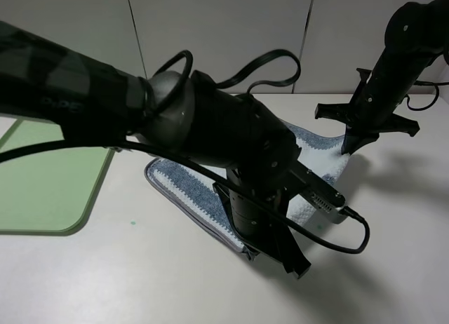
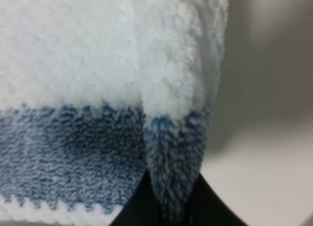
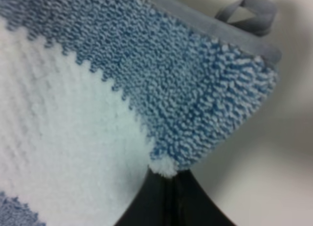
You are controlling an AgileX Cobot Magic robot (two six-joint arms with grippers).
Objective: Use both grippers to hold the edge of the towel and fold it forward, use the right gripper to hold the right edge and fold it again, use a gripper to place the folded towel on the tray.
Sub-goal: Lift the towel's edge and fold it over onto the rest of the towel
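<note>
Your towel [image 1: 184,178] sits mid-frame in the high view, bunched, its near edge running diagonally toward the lower middle. The tray [image 1: 42,177] lies at the left edge of that view, close to the towel but not touching it, with a strip of bare bench [image 1: 130,198] between them. There is open bench across the lower left, and more on the right side below the far arm. The left fingers [image 2: 208,214] are pinched narrow on a fold of towel, with the blue stripe squeezed between them and white pile beyond. The right fingers [image 3: 168,206] are clamped tight on a towel corner at the upper right of the high view. The grey hem [image 3: 210,28] and its hanging loop [image 3: 247,13] are just past the grip.
</note>
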